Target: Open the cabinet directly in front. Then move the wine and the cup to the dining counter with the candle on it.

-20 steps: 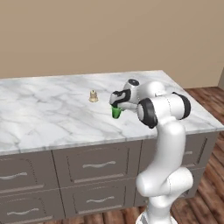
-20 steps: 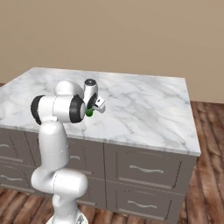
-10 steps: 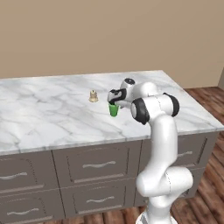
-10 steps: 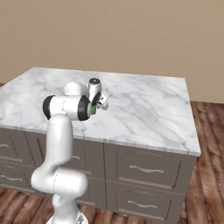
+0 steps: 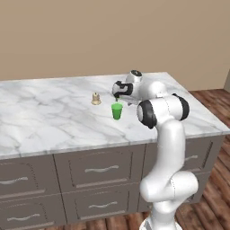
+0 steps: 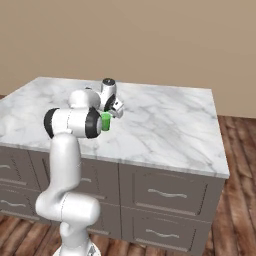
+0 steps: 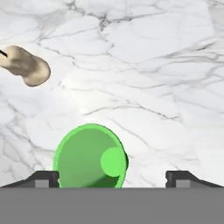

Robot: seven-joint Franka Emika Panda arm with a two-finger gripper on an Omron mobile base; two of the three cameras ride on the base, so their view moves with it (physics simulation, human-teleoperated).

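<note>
Gripper (image 7: 112,177) hovers spread above the cup (image 7: 89,156), seemingly clear.

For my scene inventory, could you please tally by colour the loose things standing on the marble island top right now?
Green: 1, the cup, upright on the dining counter.
Beige: 1, the candle, beside the cup and apart from it.
Total: 2.

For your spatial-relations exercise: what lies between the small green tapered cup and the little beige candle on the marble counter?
Nothing: bare white veined marble separates the green cup from the beige candle, seen in the left base view.
</note>
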